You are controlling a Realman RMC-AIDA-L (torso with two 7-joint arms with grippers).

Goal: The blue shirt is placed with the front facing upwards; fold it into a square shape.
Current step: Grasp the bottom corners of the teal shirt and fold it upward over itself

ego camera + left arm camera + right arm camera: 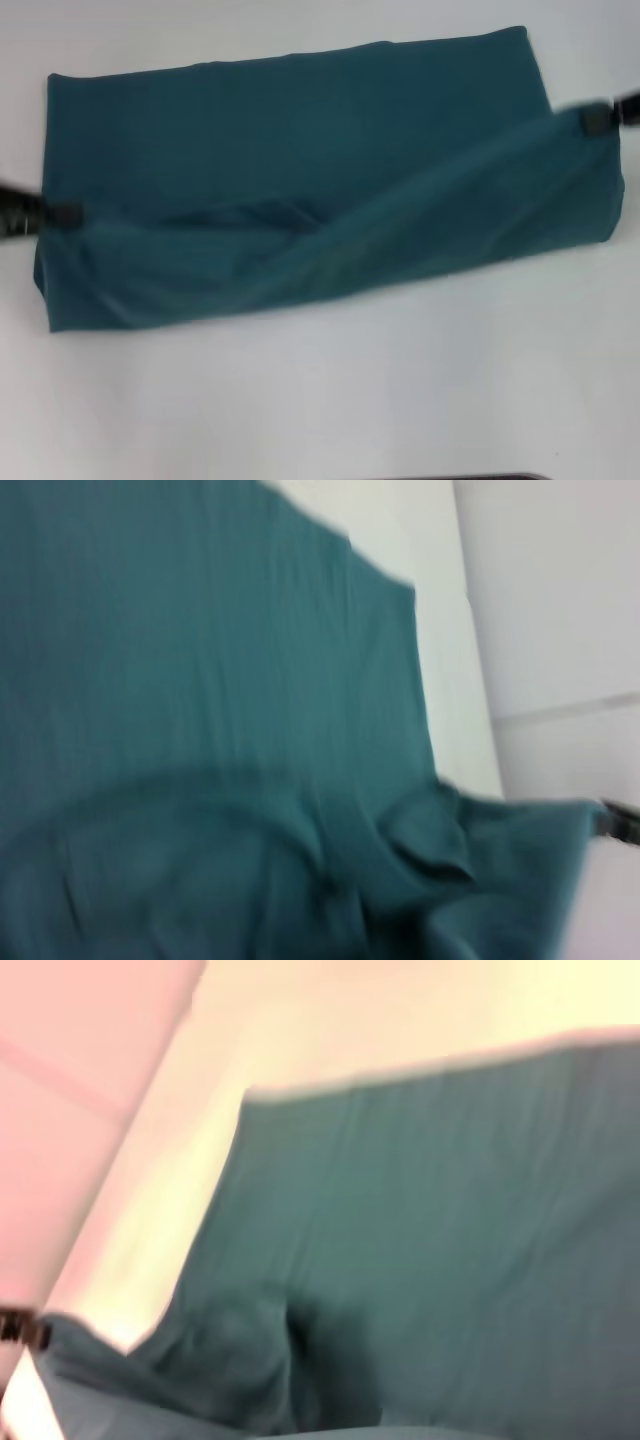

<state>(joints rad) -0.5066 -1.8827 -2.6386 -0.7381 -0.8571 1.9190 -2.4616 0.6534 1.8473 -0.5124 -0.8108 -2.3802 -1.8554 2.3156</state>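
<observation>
The blue shirt [300,130] lies on the white table as a long plain teal band, with no lettering showing. Its near layer is raised and hangs slack between my two grippers. My left gripper [62,212] is shut on the cloth's left end. At the far right, my right gripper [595,119] is shut on the other end, higher and farther back. A slanting fold runs between them. The left wrist view shows rumpled teal cloth [200,730] with the right gripper [620,820] far off. In the right wrist view the shirt [450,1220] fills most of the picture.
The white table [320,400] spreads in front of the shirt and a strip of it shows behind. A dark edge [460,477] shows at the bottom of the head view. A pale floor or wall [560,600] lies beyond the table's edge.
</observation>
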